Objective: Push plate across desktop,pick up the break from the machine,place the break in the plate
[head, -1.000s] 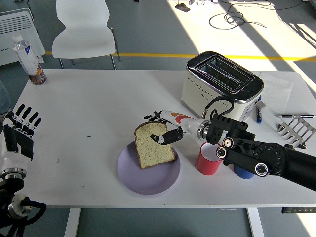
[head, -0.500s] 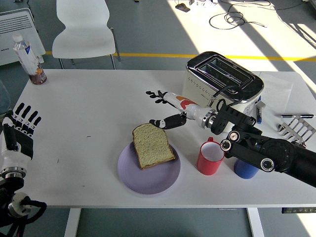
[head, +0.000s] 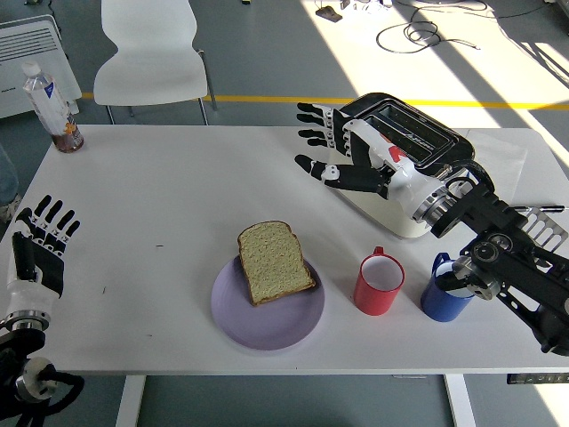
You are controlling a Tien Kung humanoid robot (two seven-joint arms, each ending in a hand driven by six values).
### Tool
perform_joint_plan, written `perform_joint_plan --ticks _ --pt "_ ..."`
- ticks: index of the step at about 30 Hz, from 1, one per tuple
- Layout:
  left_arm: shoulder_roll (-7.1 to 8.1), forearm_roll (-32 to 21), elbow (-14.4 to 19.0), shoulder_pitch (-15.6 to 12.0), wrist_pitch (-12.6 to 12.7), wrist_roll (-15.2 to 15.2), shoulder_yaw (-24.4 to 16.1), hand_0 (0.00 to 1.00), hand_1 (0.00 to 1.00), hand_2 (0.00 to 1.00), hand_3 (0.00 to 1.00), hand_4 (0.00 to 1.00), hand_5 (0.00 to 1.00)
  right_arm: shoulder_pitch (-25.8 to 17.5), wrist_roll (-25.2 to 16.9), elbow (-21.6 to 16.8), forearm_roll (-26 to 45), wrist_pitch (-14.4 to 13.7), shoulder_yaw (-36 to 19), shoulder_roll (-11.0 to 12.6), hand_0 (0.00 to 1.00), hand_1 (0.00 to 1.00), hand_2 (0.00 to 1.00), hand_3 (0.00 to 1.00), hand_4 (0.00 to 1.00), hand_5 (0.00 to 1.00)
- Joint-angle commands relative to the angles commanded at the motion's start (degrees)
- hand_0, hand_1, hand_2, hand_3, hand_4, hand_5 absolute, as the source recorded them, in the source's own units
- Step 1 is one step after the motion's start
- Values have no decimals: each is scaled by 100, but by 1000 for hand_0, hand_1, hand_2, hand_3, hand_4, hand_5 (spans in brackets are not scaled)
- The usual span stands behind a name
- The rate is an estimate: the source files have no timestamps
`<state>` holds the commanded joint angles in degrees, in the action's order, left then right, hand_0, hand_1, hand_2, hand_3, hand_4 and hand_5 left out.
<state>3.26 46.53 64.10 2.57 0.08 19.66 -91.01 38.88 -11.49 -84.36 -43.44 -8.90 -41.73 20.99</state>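
Lifting away from the bread, the right hand (head: 342, 151) is now hovering high in front of the toaster (head: 411, 160), fingers spread wide and holding nothing, where half a second ago it was just beside the slice. From the head view, the bread slice (head: 274, 261) is lying flat on the purple plate (head: 267, 307) near the bench's (head: 169, 213) front edge, overhanging the plate's upper rim. Just right of the plate are standing a red mug (head: 380, 285) and a blue cup (head: 443, 294). At the left edge the left hand (head: 40, 253) is resting with fingers extended, empty.
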Motion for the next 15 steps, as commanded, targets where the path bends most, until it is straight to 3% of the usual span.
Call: perform_joint_plan --ticks 2,3,4,6,15 --pt "12 8 23 -31 1 -5 2 800 822 891 867 504 998 -342 -26 -311 484 113 -484 73 792 784 802 818 583 387" --pt "14 9 26 -34 2 -6 2 800 822 891 867 504 998 -412 -26 -356 703 131 -700 81 792 784 802 818 583 387" --pt "20 13 42 -42 1 -8 -5 800 822 891 867 504 998 -574 22 -425 943 195 -960 97 791 779 793 812 574 458" --pt "27 21 62 -50 3 -15 -21 800 822 891 867 504 998 -793 46 -448 1219 221 -1441 104 791 779 793 812 574 458" --pt "49 51 212 11 1 -96 -204 799 822 891 867 504 998 -1969 105 -26 1559 264 -3410 -80 803 789 810 814 565 496"
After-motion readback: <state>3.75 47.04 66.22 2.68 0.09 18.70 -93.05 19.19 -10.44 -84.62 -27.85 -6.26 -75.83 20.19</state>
